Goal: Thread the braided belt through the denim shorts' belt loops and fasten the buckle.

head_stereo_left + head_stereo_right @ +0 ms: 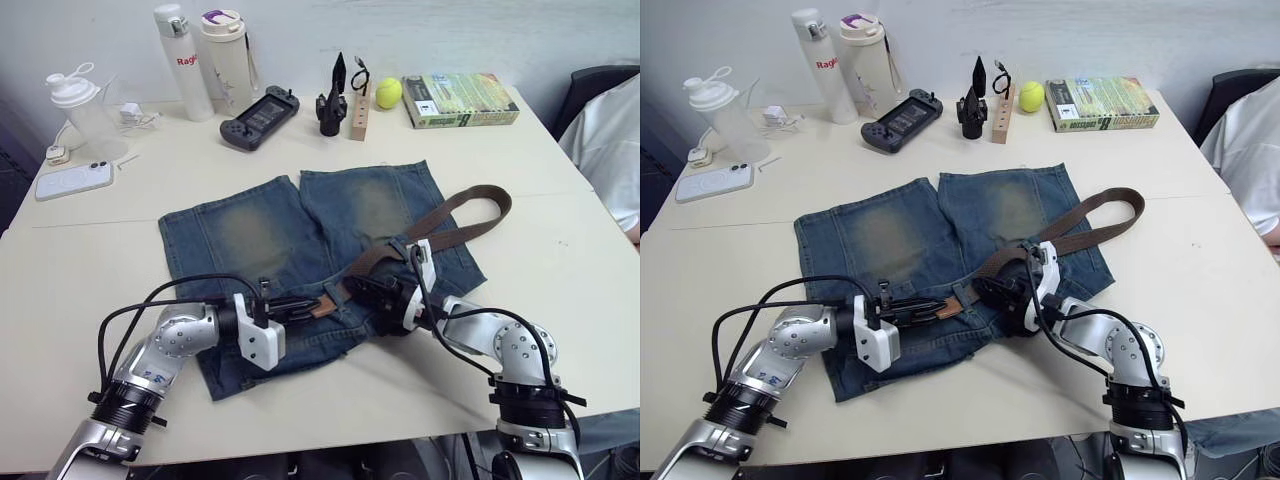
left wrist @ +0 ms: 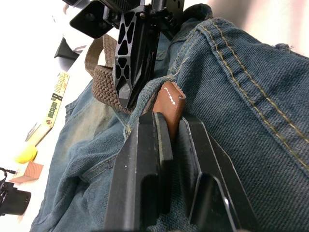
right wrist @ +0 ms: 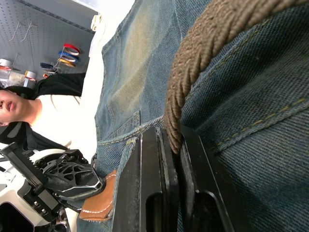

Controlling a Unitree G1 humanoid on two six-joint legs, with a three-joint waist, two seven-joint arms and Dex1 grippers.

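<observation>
The denim shorts [image 1: 300,240] lie flat on the white table, waistband toward me and bunched between my grippers. The braided belt [image 1: 470,220] runs from a wide bend past the right leg's edge down across the waistband. My right gripper [image 1: 360,288] is shut on the braided strap [image 3: 193,58]. My left gripper [image 1: 305,305] is shut on the belt's tan tip [image 2: 170,102], which pokes out from under a denim fold at the waistband. The two grippers nearly touch. I cannot tell the belt loops apart from the folds. The buckle is hidden.
Along the table's far edge stand two bottles [image 1: 183,60], a shaker [image 1: 85,115], a phone [image 1: 73,180], a game controller [image 1: 260,117], a tennis ball [image 1: 388,93] and a book [image 1: 460,100]. A person in white [image 1: 610,140] sits at the far right.
</observation>
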